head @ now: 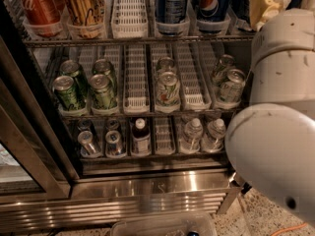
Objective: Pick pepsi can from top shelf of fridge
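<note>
Presently my hand sits upper right of frame, at the fridge's top shelf; its state I cannot tell.

White robot arm fills the right side of the view, a large rounded joint lowest and nearest the camera. The beige gripper sits at top right, above the arm's upper housing, partly hidden.

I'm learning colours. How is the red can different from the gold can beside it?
The red can has white writing; the gold can has dark markings. The red can stands leftmost, the gold can one lane right. Both stand upright on the top shelf. The gripper is partly in view.
</note>
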`<action>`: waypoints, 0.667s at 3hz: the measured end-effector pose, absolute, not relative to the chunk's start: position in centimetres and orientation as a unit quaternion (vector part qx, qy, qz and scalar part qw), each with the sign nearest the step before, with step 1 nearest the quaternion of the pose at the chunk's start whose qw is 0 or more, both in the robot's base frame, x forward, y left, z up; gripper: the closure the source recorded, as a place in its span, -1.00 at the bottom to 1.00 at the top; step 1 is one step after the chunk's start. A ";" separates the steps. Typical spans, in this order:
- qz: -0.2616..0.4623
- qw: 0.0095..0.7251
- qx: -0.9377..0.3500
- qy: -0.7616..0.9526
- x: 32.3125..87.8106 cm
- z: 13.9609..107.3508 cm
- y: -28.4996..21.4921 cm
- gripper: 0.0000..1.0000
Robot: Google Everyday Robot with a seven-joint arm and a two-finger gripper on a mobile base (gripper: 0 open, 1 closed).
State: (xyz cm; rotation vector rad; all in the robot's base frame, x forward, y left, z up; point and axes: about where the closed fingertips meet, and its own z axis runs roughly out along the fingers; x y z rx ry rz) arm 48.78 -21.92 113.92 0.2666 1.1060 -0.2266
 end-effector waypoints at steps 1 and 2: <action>-0.075 0.835 0.121 0.532 47.9 113.9 -20.7 1.00; -0.032 0.833 0.108 0.541 47.0 114.0 -19.1 1.00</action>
